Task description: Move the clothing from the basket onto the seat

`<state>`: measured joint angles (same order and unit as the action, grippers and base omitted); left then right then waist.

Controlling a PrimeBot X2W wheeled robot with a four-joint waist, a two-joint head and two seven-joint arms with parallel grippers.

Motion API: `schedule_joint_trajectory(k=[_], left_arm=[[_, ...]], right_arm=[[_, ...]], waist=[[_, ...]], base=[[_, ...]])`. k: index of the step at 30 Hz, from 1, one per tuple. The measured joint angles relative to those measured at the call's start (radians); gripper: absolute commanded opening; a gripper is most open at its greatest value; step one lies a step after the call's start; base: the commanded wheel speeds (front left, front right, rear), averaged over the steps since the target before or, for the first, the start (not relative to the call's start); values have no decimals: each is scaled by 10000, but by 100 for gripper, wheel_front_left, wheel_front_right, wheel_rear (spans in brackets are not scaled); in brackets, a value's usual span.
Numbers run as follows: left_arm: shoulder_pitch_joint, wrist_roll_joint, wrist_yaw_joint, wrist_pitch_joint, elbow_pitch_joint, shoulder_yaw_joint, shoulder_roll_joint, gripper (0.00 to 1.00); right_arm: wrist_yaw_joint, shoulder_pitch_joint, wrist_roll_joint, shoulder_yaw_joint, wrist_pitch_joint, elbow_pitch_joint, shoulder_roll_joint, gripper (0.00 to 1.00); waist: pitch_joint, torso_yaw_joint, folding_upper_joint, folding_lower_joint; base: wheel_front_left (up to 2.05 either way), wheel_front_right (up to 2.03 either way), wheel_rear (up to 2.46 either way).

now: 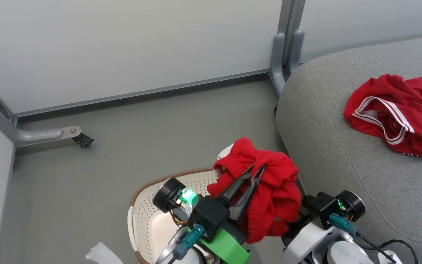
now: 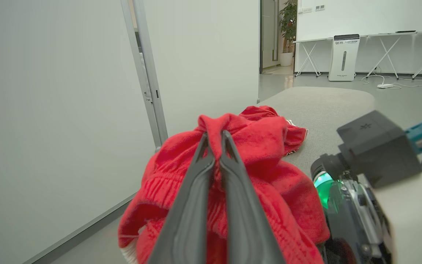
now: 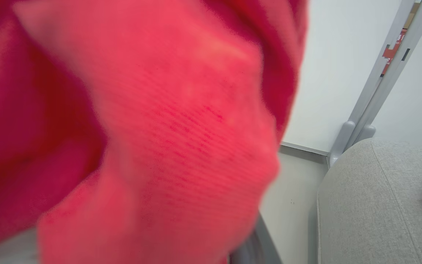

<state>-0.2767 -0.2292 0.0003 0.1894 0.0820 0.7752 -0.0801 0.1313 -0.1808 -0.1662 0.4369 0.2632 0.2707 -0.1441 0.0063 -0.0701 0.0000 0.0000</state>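
Note:
One red garment hangs bunched above the floor, between the cream basket and the grey seat. My left gripper is shut on a fold at its top; in the left wrist view the gripper pinches that red cloth. My right arm's wrist sits just right of the hanging garment, its fingers hidden behind the cloth. Blurred red fabric covers most of the right wrist view. The second red garment, with white stripes, lies crumpled on the seat.
Pale partition panels stand behind, with a grey post at the seat's corner and a grey leg ending in a black caster on the floor at left. A dark cable lies on the seat's near edge.

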Motion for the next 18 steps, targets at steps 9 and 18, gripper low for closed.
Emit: schedule_joint_trajectory(k=[9, 18], left_arm=[[-21, 0, 180, 86, 224, -98, -44, 48], [-108, -35, 307, 86, 318, -157, -90, 100]], right_arm=[[0, 98, -368, 4, 2, -2, -73, 0], [0, 193, -435, -155, 0, -48, -151, 0]], waist=[[118, -31, 0, 0], [252, -41, 0, 0]], base=[[0, 0, 0], [0, 0, 0]])
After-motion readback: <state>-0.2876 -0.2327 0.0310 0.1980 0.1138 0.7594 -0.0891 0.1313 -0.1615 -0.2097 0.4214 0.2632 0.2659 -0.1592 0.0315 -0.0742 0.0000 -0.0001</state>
